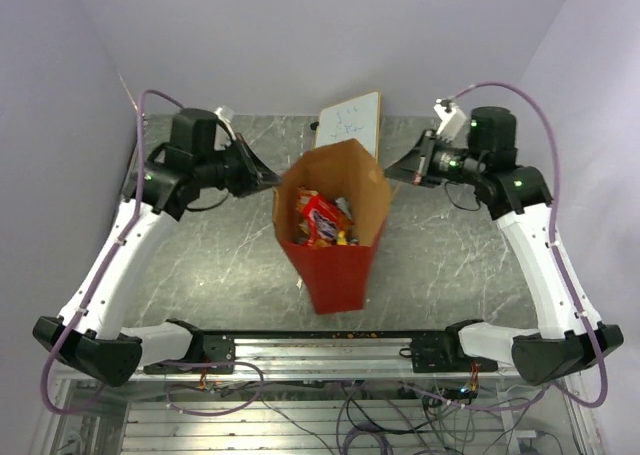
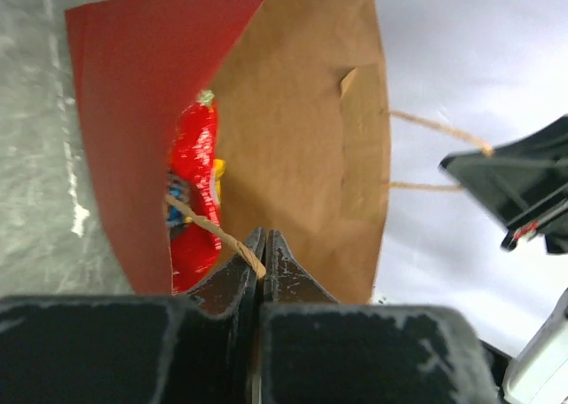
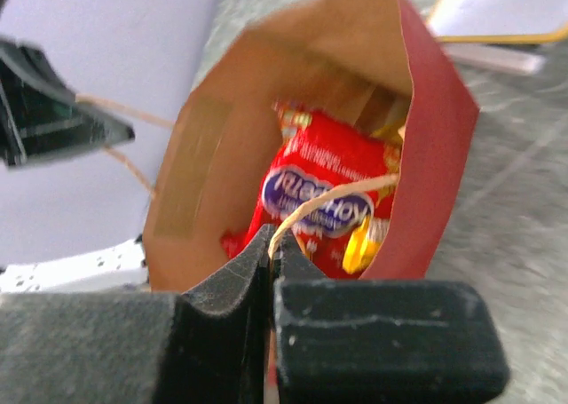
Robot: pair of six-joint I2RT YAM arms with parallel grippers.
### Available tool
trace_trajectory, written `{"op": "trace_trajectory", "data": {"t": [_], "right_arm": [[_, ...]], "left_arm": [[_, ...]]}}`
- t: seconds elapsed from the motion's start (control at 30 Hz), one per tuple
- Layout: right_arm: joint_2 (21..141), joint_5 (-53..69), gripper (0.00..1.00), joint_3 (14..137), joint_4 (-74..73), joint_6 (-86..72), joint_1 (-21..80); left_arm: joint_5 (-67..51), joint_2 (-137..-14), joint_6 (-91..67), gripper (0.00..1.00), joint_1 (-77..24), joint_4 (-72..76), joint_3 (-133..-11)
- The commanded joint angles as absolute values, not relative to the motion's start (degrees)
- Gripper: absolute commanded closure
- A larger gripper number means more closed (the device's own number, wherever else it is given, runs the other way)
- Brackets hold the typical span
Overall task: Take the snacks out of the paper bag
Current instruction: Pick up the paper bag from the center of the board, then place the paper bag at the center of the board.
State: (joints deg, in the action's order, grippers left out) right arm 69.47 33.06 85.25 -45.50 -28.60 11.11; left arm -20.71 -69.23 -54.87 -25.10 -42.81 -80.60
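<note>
Snacks (image 1: 322, 223) lie inside the tall brown kraft paper bag (image 1: 335, 270) with the red lower half, which we see hanging above the grey marbled table (image 1: 450, 265) between the two arms, its mouth spread wide and a white board (image 1: 348, 120) behind it. Our left gripper (image 2: 264, 244) is pinched tight on one twisted paper loop handle (image 2: 213, 229), and our right gripper (image 3: 271, 244) is pinched just as tight on the opposite loop handle (image 3: 337, 194). Within, we make out a large red crinkly cookie packet (image 3: 319, 200) with a blue oval logo, and a small yellow-wrapped candy (image 3: 359, 244) beside it.

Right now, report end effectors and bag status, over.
Left end effector shut on left handle; right end effector, right handle. Paper bag open, snacks inside. No obstruction.
</note>
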Motion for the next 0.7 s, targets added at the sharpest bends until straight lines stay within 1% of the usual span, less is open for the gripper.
{"op": "trace_trajectory", "data": {"t": [0.0, 0.17, 0.27, 0.37, 0.47, 0.53, 0.67], "right_arm": [[69.94, 32.86, 1.0, 84.29, -29.83, -40.41, 20.31], [74.38, 28.58, 1.0, 84.7, -22.24, -47.15, 31.38], [79.63, 25.39, 1.0, 85.89, -18.1, -49.38, 39.95], [85.61, 24.36, 1.0, 88.67, -15.25, -50.71, 45.45], [92.04, 23.91, 1.0, 94.28, -14.63, -49.12, 48.72], [96.25, 23.83, 1.0, 98.56, -15.05, -49.0, 49.28], [103.29, 28.21, 1.0, 104.99, -13.8, -50.33, 50.07]], "left_arm": [[-21.51, -71.97, -44.22, 0.93, -17.9, -56.9, -97.91], [-11.74, -80.4, -37.29, 0.93, -12.29, -74.05, -118.8], [-7.18, -84.43, -34.59, 0.93, -9.55, -78.82, -126.73], [-3.9, -85.9, -33.67, 0.93, -6.77, -79.79, -128.61], [-3.67, -87.67, -31.95, 0.93, -2.6, -80.1, -130.87], [-1.24, -88.7, -30.49, 0.93, -0.99, -80.66, -132.9], [4.13, -89.37, -27.57, 0.93, 2.3, -77.97, -134.66]]}}
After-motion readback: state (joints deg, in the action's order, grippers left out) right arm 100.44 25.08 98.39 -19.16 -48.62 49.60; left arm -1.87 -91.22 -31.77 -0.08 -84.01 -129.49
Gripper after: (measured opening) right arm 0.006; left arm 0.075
